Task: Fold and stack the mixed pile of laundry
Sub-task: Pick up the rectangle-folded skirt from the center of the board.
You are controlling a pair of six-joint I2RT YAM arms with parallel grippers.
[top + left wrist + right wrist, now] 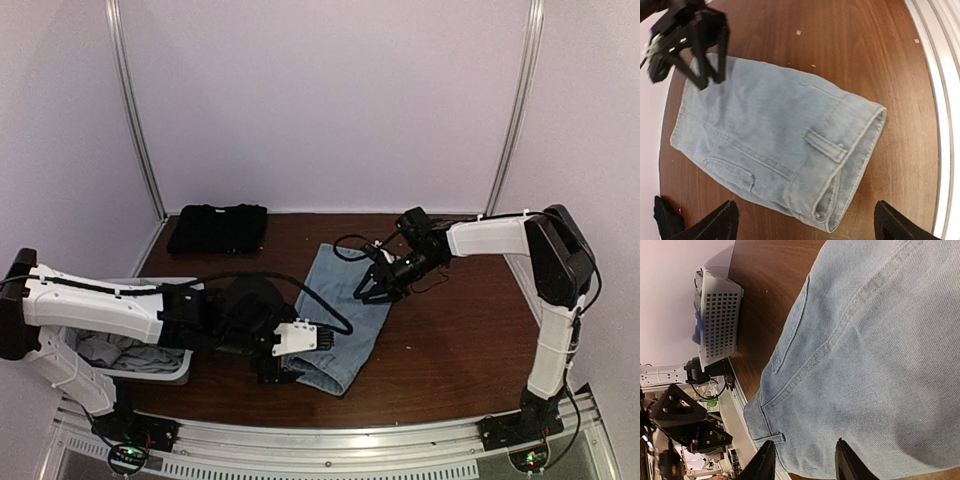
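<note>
Only the overhead and left wrist views show the black shirt (217,228).

Lt-blue denim piece (350,345) folded flat, ctr (black shirt (217,228) folded, back-left).

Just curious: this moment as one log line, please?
left gripper open above denim | right gripper open over denim | black shirt folded, far-left

Denim piece (765,125): matt cloth, ribbed weave; table (840,40): semi-gloss wood; basket (720,320): wht plastic.
</note>
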